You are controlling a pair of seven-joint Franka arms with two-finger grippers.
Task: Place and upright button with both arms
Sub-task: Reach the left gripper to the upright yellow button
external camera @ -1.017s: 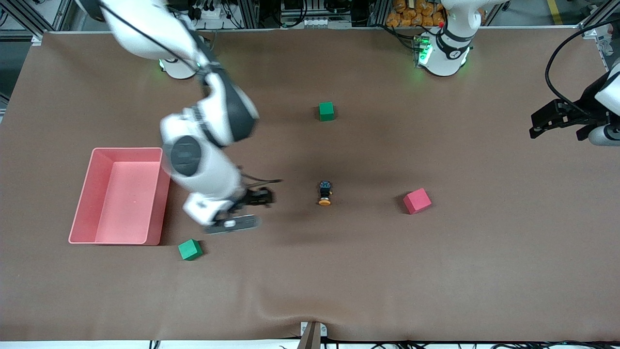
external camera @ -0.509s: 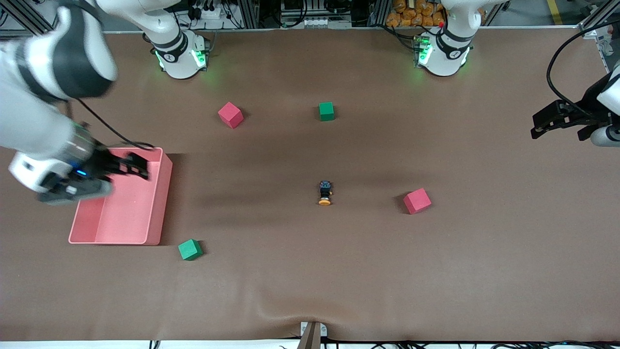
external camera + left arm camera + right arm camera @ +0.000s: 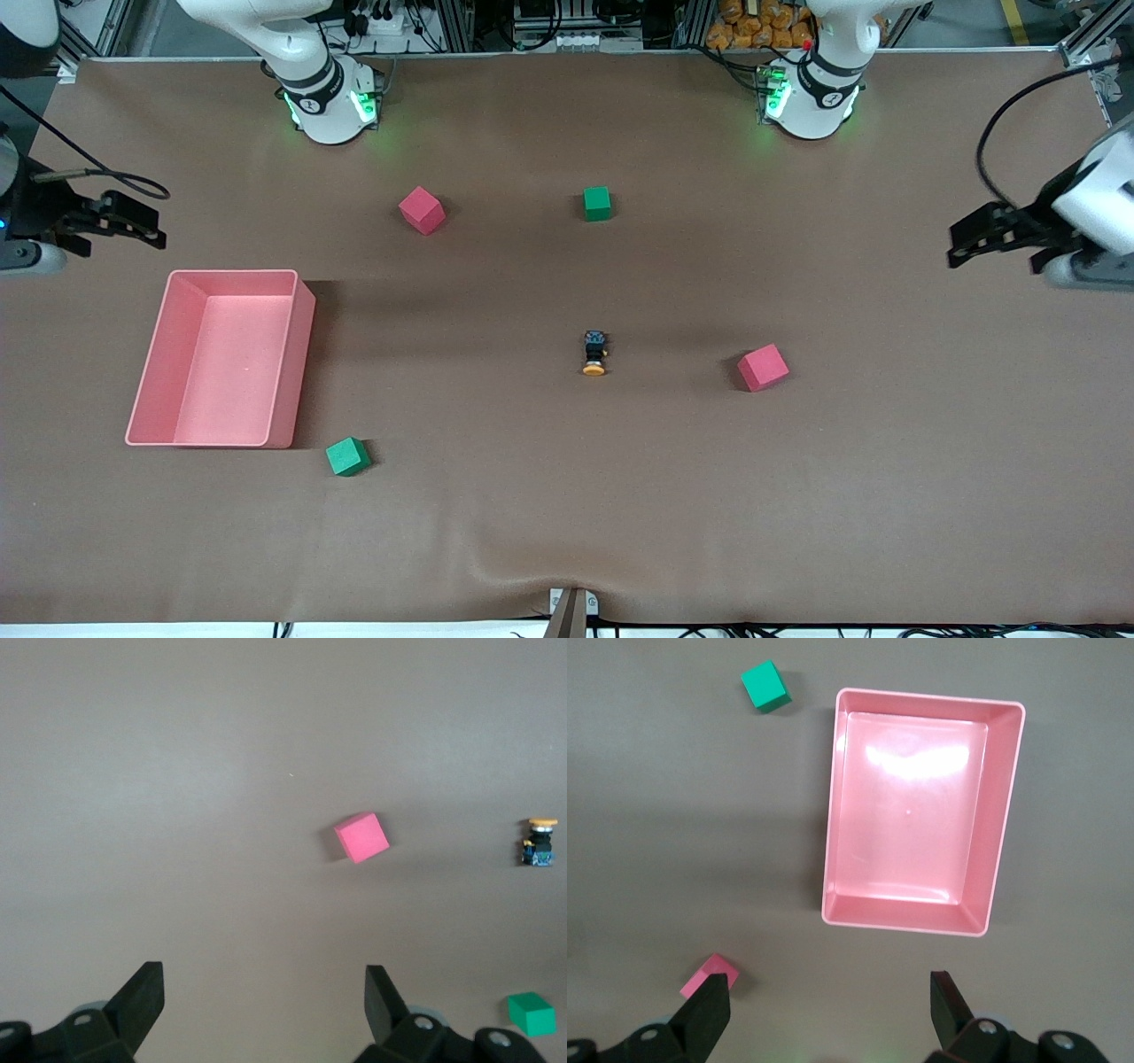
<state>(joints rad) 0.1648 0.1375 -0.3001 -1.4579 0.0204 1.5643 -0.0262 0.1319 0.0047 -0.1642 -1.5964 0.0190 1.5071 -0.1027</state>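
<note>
Lying on its side mid-table, the button (image 3: 595, 353) sits untouched; left gripper (image 3: 983, 235) and right gripper (image 3: 133, 221) hover spread wide, empty, at table ends, three and nine o'clock from it.

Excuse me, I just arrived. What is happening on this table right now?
Nothing is being handled at this moment. The button lies on its side near the middle of the table, untouched, with its orange cap toward the front camera. The right end effector hangs open over the right arm's end of the table, above the empty pink tray. The left end effector hangs open over the left arm's end. Two red and two green cubes sit scattered around.
</note>
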